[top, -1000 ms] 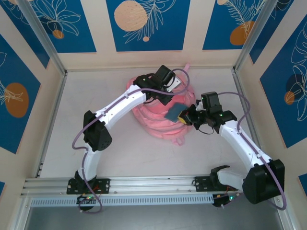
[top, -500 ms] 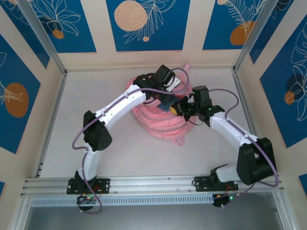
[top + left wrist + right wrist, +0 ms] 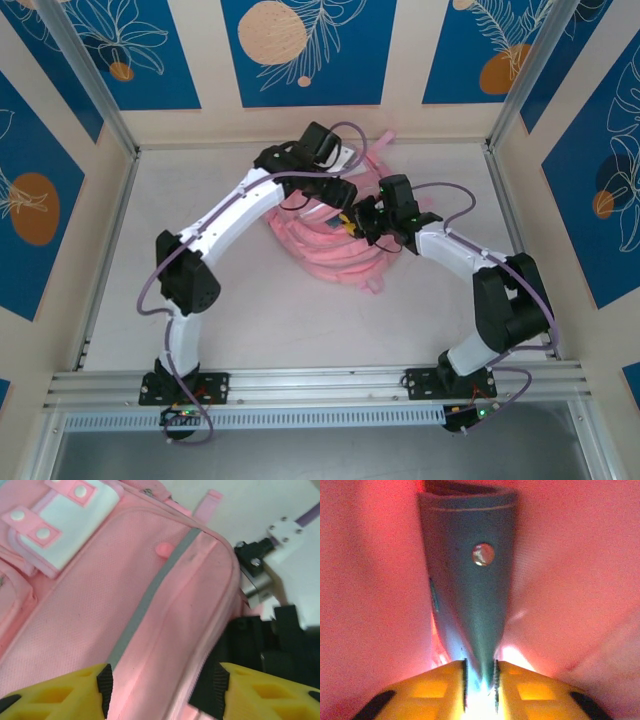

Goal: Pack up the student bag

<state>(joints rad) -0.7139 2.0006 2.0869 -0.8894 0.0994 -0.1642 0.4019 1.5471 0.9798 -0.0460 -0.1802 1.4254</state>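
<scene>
Insertion step: student bag (image 3: pixel 330 250) lay on the table (image 3: pixel 250 310), right claw (image 3: pixel 480 680) deep inside it, pinching 1 grey-blue pouch (image 3: pixel 470 580). Left claw (image 3: pixel 162 685) hung spread open over the bag's front panel. Next move, as I judge: release the pouch, back the right claw straight out.

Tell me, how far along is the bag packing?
Partway. The blue-grey flat pouch with a metal snap sits inside the large soft pink fabric backpack, pink cloth all round it. The right gripper pinches its edge; the left gripper hangs open above the backpack. Remaining: letting go and withdrawing.
</scene>
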